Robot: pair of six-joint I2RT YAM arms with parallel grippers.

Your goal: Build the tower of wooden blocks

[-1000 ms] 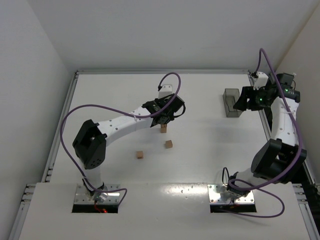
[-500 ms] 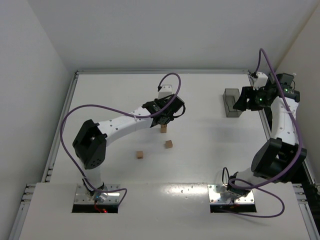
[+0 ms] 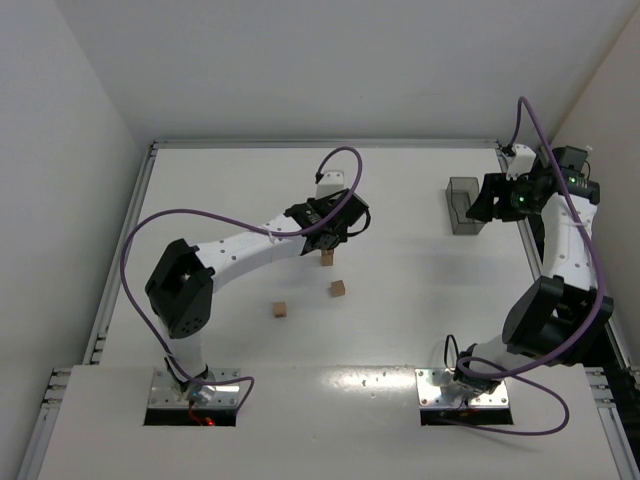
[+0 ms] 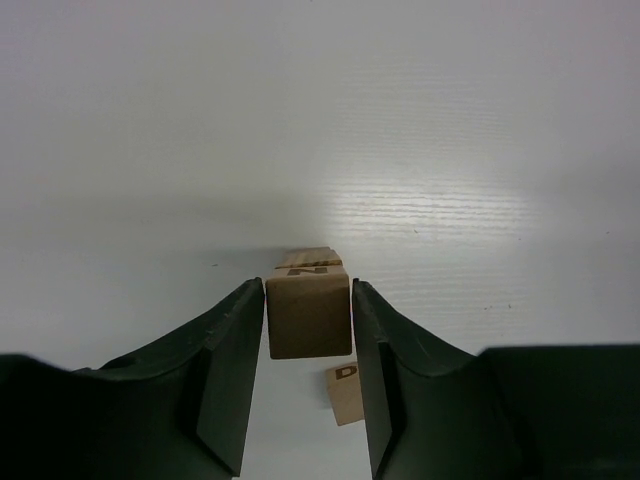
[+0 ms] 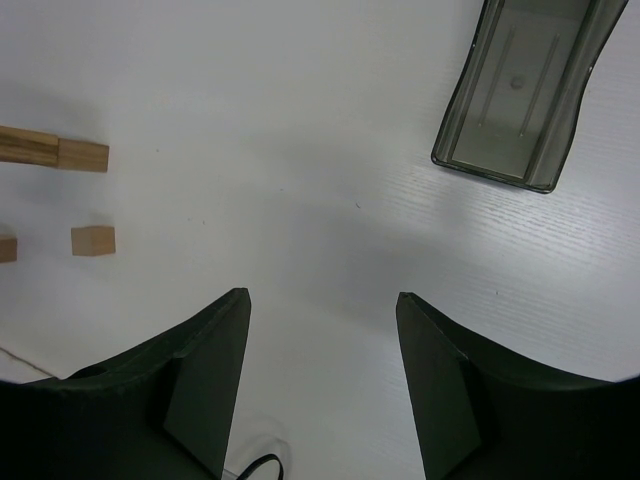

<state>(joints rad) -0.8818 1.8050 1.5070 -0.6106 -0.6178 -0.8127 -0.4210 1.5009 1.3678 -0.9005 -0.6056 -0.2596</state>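
My left gripper (image 3: pixel 327 241) hangs over the middle of the table, shut on a light-brown wood block (image 4: pixel 309 318) marked N. In the left wrist view, the gripper (image 4: pixel 308 288) holds this block on top of another block, making a short tower (image 3: pixel 327 258). The tower's lower part also shows in the right wrist view (image 5: pixel 60 152). A loose block marked D (image 4: pixel 344 392) lies just in front of the tower (image 3: pixel 338 289). Another loose block (image 3: pixel 281 309) lies nearer and to the left. My right gripper (image 3: pixel 482 206) is open and empty at the far right.
A dark grey translucent plastic box (image 3: pixel 461 205) stands just left of my right gripper and also shows in the right wrist view (image 5: pixel 520 95). The two loose blocks show there too (image 5: pixel 93 241). The table's raised rim (image 3: pixel 325 144) runs along the back.
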